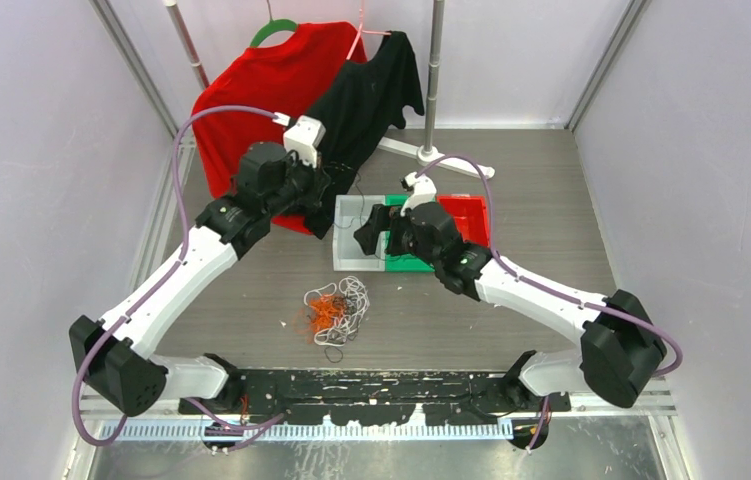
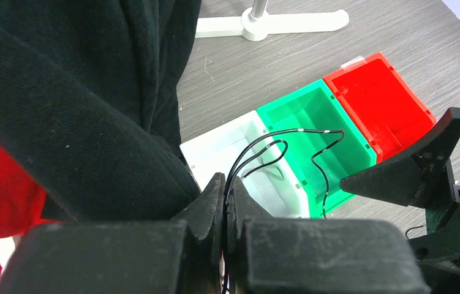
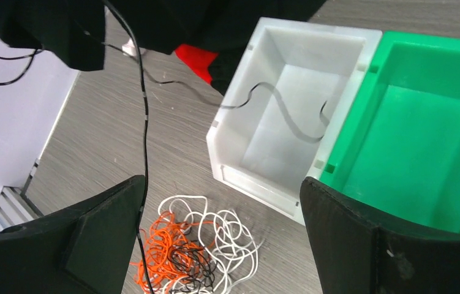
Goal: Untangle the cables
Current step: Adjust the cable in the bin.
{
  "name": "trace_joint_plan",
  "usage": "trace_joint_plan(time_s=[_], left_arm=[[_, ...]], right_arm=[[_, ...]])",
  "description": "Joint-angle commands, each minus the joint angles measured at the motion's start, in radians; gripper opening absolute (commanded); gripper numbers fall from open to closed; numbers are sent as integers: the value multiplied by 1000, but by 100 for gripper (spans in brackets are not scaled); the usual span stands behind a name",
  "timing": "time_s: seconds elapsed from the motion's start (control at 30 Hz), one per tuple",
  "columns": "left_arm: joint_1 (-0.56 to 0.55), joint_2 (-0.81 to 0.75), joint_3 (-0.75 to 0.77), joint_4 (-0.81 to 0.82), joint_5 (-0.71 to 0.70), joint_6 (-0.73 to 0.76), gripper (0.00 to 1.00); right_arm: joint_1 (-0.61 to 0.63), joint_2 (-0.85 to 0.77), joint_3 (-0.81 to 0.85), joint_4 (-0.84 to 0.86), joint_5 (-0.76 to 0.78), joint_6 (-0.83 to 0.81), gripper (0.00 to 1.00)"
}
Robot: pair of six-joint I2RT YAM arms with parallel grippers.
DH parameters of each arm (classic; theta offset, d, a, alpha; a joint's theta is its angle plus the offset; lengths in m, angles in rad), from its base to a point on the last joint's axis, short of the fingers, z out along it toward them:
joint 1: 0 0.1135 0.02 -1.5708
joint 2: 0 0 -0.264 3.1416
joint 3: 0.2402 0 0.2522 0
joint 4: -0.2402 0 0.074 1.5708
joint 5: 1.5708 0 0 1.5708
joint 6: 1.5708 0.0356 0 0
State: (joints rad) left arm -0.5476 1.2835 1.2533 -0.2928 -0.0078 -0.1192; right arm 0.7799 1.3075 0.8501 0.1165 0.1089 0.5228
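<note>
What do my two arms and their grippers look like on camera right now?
Both arms are alike: the left arm and right arm have white link shells with bulky black joint housings, and a purple hose loops along each. Each wrist carries a small white camera box. The left gripper and right gripper have matte black, wedge-shaped fingers.

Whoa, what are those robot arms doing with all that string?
They are sorting out tangled cables. The left arm has its jaws pinched shut on a thin black cable, held up over the white bin, next to a green bin and a red bin. The right arm hovers nearby with its jaws wide open, holding nothing. A tangled pile of orange, white and black cables lies on the table, and the black cable hangs apart from it.
</note>
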Motion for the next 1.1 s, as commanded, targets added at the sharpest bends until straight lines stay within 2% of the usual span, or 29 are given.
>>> trace_joint_plan(time_s=[0.0,0.17,0.27,0.47,0.67,0.77,0.93,1.07], left_arm=[[0,23,31,46,-7,-2,0],[1,11,25,6,35,-34,0],[11,-23,-6,-22,82,-71,0],[40,-101,-46,-59,166,-150,0],[133,-154,-64,-74,136,-178,0],[171,-175,-73,-77,207,-176,0],[172,-158,-63,-64,324,-208,0],[165,-133,-48,-53,346,-217,0]], right_arm=[[-10,-5,1,54,-36,17,100],[-36,-87,-92,309,-54,44,100],[-90,-118,-118,460,-171,129,100],[-153,-160,-165,627,-268,278,100],[-205,-264,-254,649,-178,357,100],[-216,-311,-270,599,-135,325,100],[-217,-297,-209,480,-154,250,100],[-217,-293,-187,424,-153,229,100]])
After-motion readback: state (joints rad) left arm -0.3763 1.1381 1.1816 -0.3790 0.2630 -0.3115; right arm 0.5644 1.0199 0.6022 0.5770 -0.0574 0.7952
